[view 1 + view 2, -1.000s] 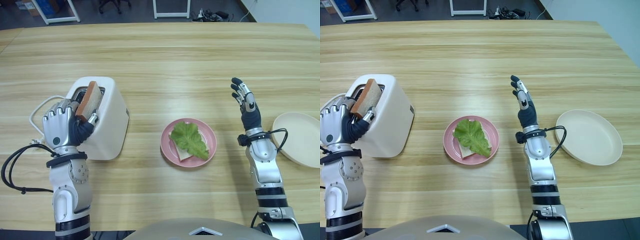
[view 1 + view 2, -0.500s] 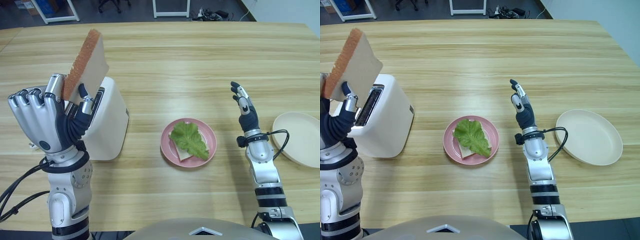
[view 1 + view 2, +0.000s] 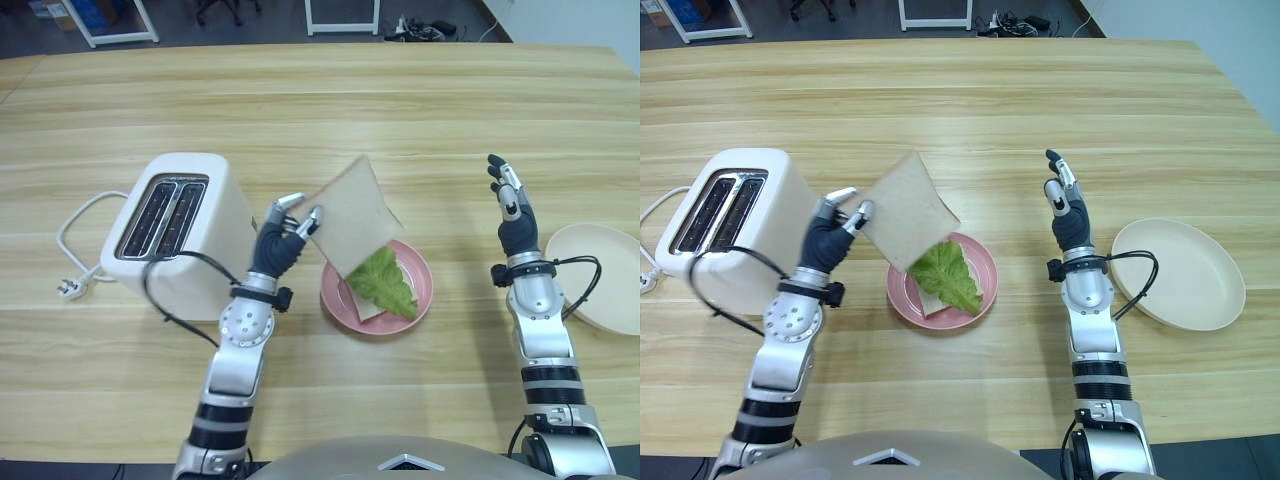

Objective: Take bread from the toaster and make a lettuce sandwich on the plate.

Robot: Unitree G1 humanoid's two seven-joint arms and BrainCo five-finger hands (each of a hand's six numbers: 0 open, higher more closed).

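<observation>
While the top bread slice (image 3: 350,213) hangs tilted over the left side of the pink plate (image 3: 426,288), I treat placement as the step in hand. In the left eye view, the left robot hand (image 3: 278,240) grips that slice by its left edge, fingers closed on it, just to the right of the toaster (image 3: 215,250). The slice's lower corner is over the lettuce (image 3: 385,282), which lies on the bottom slice (image 3: 362,310) on the plate; I cannot tell whether the corner touches the leaf. The right robot hand (image 3: 513,212) stands upright above the desk (image 3: 320,110) with fingers extended and holding nothing, between the pink plate and the cream plate (image 3: 605,285). In the right eye view, the held slice (image 3: 908,208) overlaps only the plate's upper-left part (image 3: 990,262), so I judge it must travel further right and toward me before release. Recommended procedure: rotate the wrist until the slice is level, centre it over the lettuce (image 3: 950,278), align its edges with the bottom slice, then lower it straight down. Open the fingers only once the slice rests on the leaf. Avoid sliding sideways on contact, since that could drag the lettuce off. Withdraw the left robot hand (image 3: 828,242) upward, clear of the toaster (image 3: 730,225) and its cable.
</observation>
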